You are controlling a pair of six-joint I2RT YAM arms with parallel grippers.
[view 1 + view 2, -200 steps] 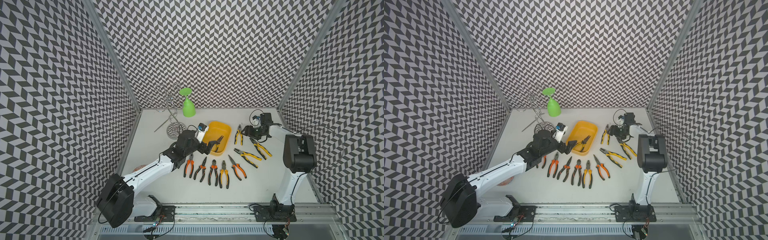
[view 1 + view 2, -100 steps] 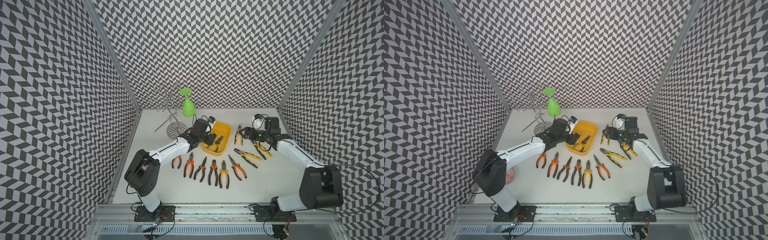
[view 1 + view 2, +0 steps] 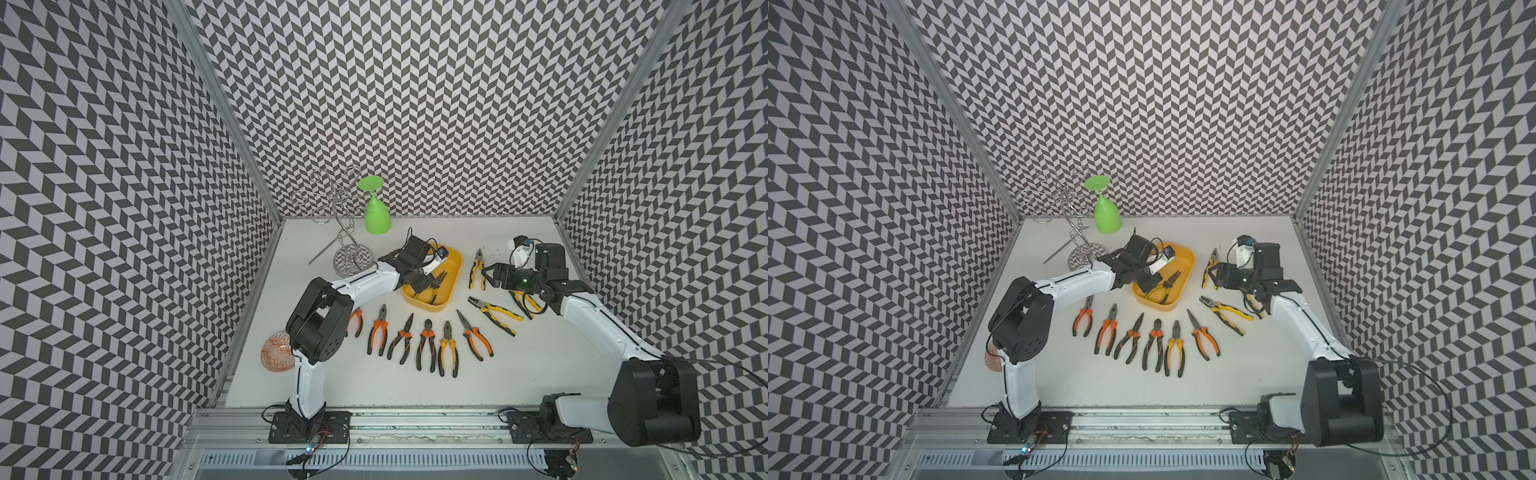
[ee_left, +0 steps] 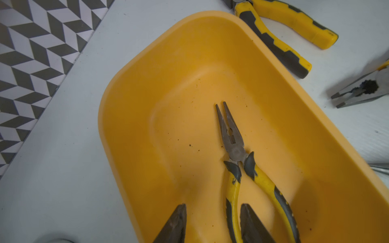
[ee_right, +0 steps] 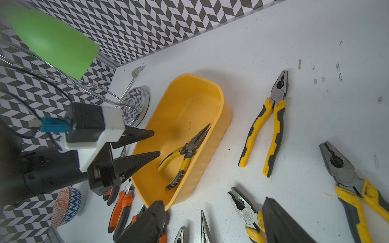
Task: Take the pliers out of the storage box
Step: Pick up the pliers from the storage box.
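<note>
Pliers (image 4: 236, 152) in storage box (image 4: 145, 71) on white tabletop (image 3: 540, 374), chevron walls (image 3: 415, 104); left claw (image 4: 213, 205) and right claw (image 5: 212, 201) agape, empty.

Centre of frame: yellow storage box (image 5: 189, 101), one needle-nose pliers (image 5: 185, 153) lying inside. Left of centre: left gripper (image 5: 156, 143), fingers parted, tips at the box rim. Right of centre: larger pliers (image 5: 271, 126) on white table (image 5: 273, 42). Upper left: green glass (image 5: 52, 42).

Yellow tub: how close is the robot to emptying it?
Nearly done. Orange- and yellow-handled metal pliers already lie out on the white table. Only one yellow-and-black needle-nose pliers sits in the shallow yellow plastic tub. The fingers of the left gripper straddle one of its handles without clamping yet. Lifting that last one out is what's left.
</note>
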